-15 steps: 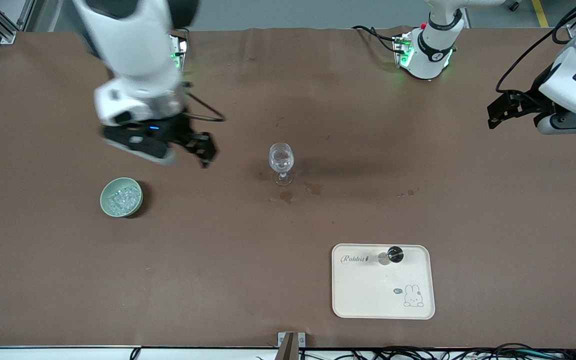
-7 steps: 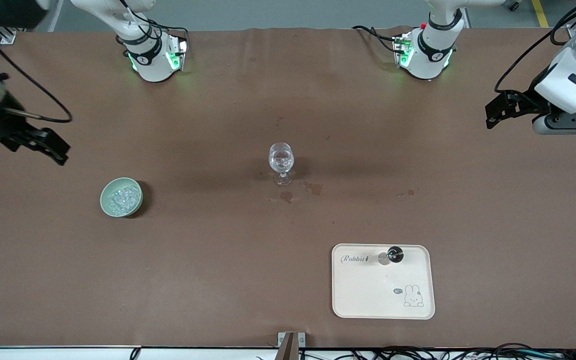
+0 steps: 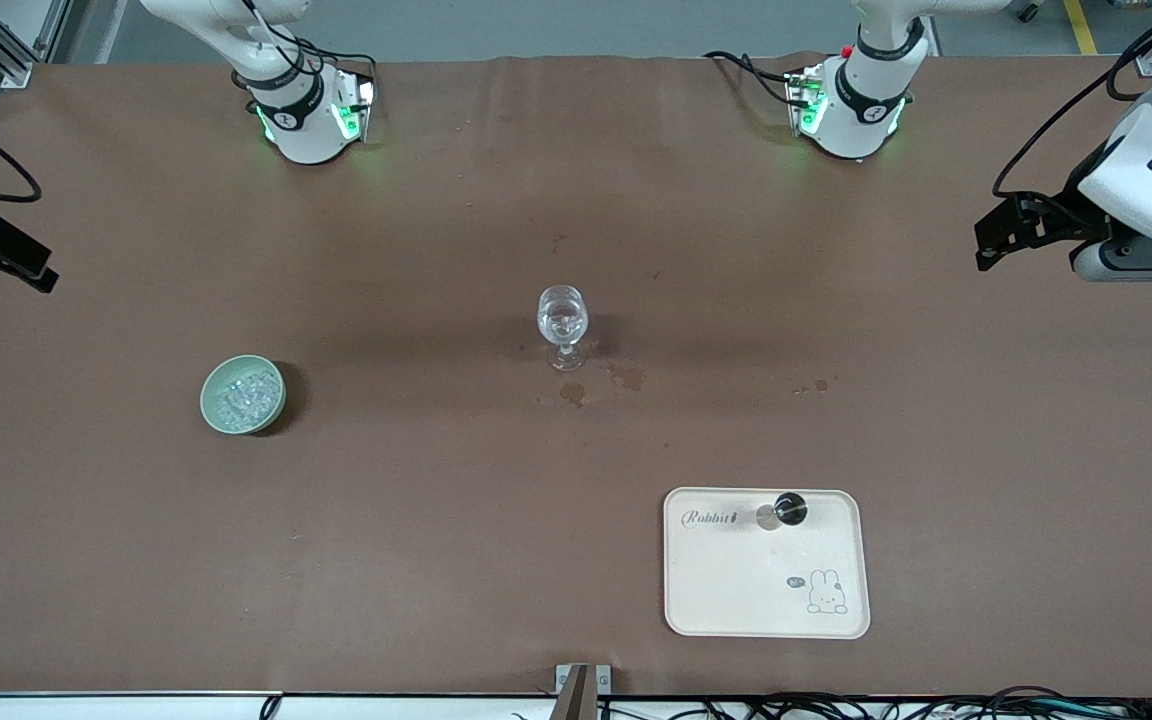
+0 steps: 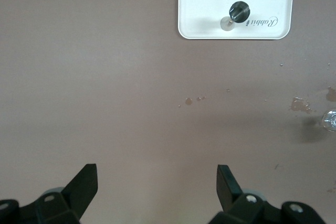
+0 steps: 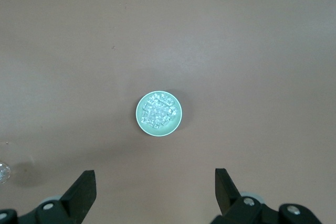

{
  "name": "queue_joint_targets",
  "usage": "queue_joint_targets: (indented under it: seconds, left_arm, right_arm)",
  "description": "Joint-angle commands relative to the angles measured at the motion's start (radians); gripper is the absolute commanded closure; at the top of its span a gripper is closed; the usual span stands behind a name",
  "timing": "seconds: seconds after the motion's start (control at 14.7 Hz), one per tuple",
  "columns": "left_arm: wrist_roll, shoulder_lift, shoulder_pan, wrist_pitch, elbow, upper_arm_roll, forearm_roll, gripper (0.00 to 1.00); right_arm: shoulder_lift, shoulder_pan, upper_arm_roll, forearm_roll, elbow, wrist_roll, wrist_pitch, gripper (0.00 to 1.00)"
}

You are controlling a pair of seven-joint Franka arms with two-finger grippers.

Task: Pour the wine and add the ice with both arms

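Matt brown cloth (image 3: 436, 520), clear glass (image 3: 563, 322)

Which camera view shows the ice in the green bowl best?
The right wrist view: the ice fills the green bowl, seen from straight above. The front view shows it smaller. The left wrist view does not show it.

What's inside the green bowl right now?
The pale green bowl holds a heap of small clear ice cubes, seen from straight above in the right wrist view. Whatever lies under the heap is covered. No fingers are in it.
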Motion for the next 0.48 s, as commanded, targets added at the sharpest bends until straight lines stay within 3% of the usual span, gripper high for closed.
queue_joint_targets:
  seconds: [0.0,0.41]
  left_arm:
    - [0.009,0.006,0.001,-0.019,0.023,0.000,0.002,0.00]
    - [0.006,0.004,-0.001,-0.033,0.023,-0.002,0.002,0.00]
  right_arm:
    - [-0.034,-0.011,0.003,0.040,-0.050,-0.015,0.035,0.00]
    - [-0.032,0.007,-0.005,0.043,-0.050,-0.015,0.038,0.00]
